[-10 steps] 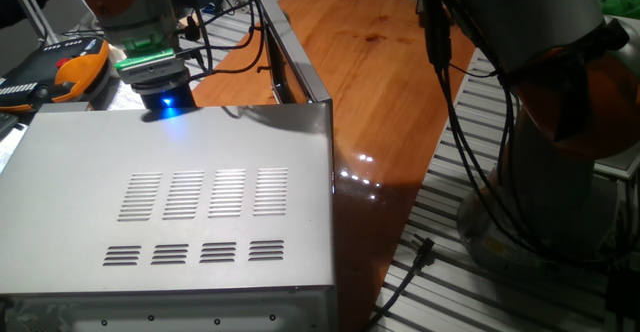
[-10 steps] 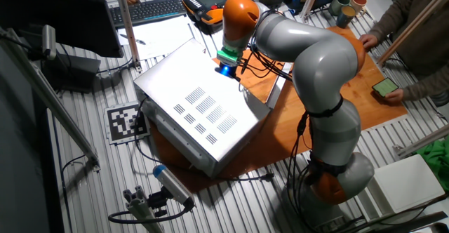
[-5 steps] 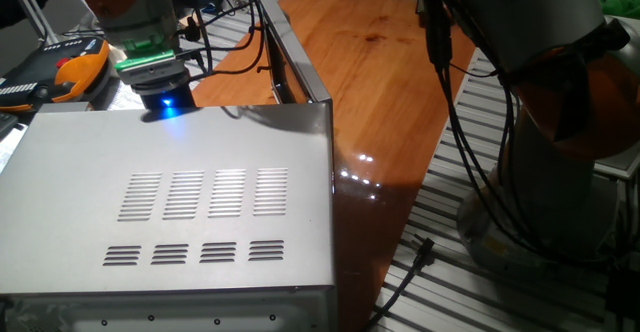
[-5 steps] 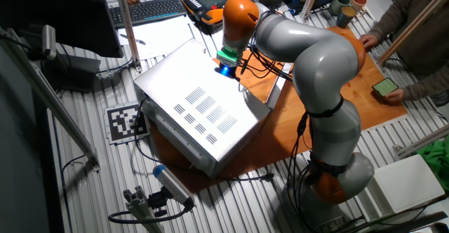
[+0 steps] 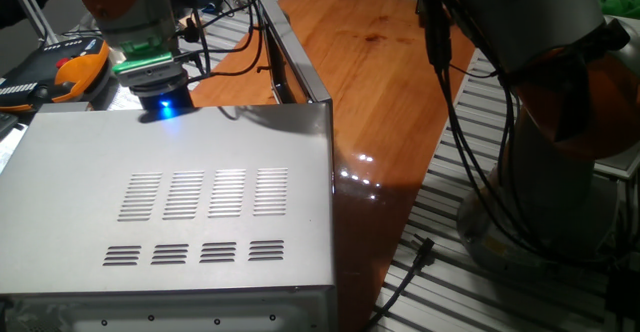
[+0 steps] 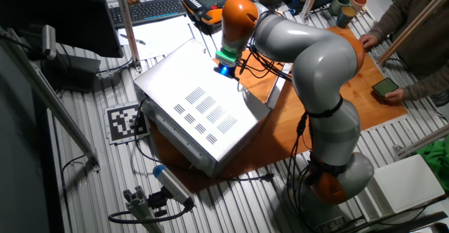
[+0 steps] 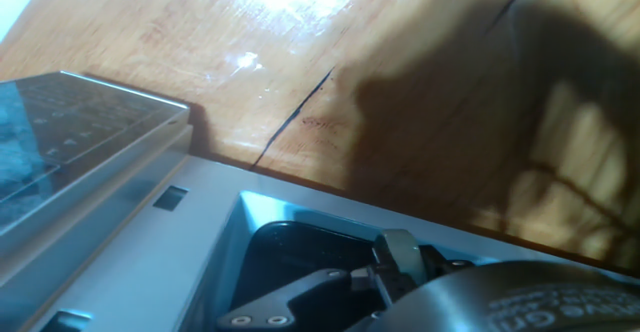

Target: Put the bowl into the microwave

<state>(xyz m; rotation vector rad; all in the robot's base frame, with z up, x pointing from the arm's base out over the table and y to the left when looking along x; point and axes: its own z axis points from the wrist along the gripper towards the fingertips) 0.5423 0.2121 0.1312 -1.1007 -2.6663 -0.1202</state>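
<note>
Microwave (image 5: 180,212) first: it fills the near side of the wooden surface (image 5: 380,82), its slotted top panel facing the fixed cameras, and its door (image 7: 70,162) stands swung open, seen edge-on in one fixed view; the dark glass pane at the left of the hand view is the oven's control panel. The arm (image 6: 309,57) bends over the top of the oven so that its wrist, with the blue light, hangs just past the front edge at the opening. In the hand view the oven's front frame and a dark cavity show below.

Bowl next: I cannot pick it out in any view. A rounded grey shape at the bottom right of the hand view may be it or part of the hand; I cannot tell which. Nor can I tell whether anything lies inside the oven.

Pincer (image 7: 400,262): only a dark link and a grey block show, so its opening and any hold are unclear.

My judgement: the door step is done, and placing the bowl inside looks under way or close.
</note>
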